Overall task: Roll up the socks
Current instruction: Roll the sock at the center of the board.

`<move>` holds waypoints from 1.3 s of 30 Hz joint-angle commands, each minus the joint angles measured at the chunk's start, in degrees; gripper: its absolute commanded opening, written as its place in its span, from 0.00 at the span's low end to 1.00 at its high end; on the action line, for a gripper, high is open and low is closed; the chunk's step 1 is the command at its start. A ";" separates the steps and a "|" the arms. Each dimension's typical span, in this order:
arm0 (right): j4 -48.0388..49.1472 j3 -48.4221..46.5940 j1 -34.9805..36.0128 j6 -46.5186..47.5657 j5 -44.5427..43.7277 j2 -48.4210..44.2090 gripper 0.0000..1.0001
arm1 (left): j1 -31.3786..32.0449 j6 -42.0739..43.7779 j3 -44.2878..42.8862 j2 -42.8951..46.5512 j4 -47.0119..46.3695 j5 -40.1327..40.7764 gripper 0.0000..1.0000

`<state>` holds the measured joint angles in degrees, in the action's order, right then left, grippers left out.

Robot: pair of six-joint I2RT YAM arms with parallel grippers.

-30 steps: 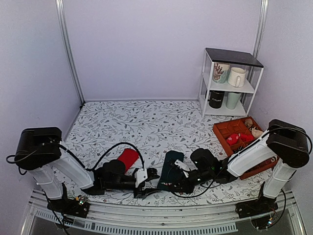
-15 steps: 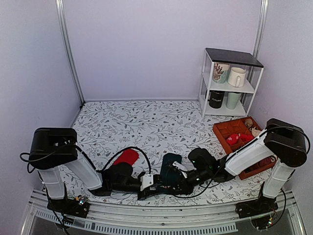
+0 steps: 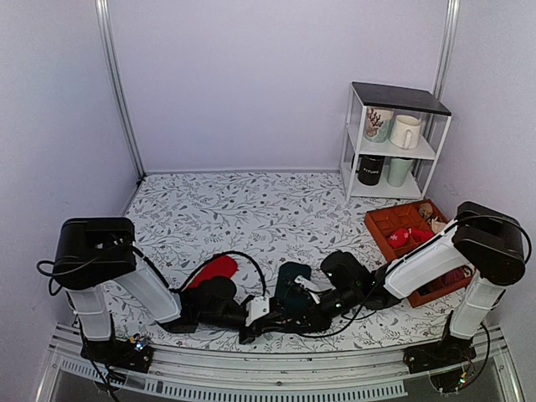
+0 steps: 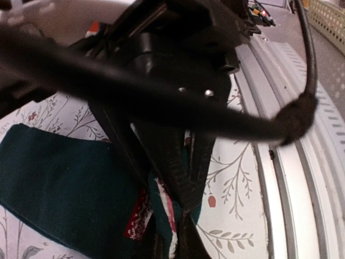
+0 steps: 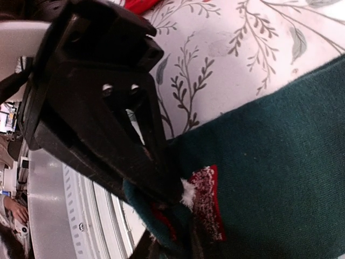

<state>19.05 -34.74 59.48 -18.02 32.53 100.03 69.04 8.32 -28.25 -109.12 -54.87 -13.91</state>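
Left fingers (image 5: 151, 162) have closed on the teal sock (image 5: 280, 162)'s corner.

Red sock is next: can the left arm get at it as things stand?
Probably not yet: the left gripper is shut on the teal sock, and the red sock lies behind it, beside its forearm. It must release first.

Nothing I can see from my three views reads as clear text. Black mug (image 3: 369, 170) on the shelf (image 3: 400, 97): white wording, too small to make out. Red tag (image 5: 207, 202) on the dark green sock (image 5: 280, 162): white speckled marks, no legible letters.
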 commanded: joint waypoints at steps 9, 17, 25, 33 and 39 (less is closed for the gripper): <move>9.02 17.08 3.78 12.82 -20.87 -24.87 0.49 | -3.92 -24.04 -1.75 2.12 24.54 -8.77 0.00; 12.67 15.93 8.83 25.05 -26.23 -20.70 0.51 | -5.49 -29.73 -1.26 -0.04 26.78 -12.09 0.00; 14.03 9.55 11.99 29.18 -27.95 -10.44 0.50 | -6.22 -30.14 -1.43 -2.72 25.50 -13.47 0.00; 13.29 8.26 12.63 29.41 -26.92 -6.74 0.47 | -6.94 -29.42 -1.55 -2.95 25.65 -14.20 0.00; 11.36 7.49 12.68 26.67 -27.56 -3.48 0.33 | -7.21 -29.26 -1.67 -2.97 25.10 -14.68 0.00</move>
<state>31.75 -26.37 71.68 10.15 5.76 94.08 62.22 -21.08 -32.12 -108.40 -42.15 -29.47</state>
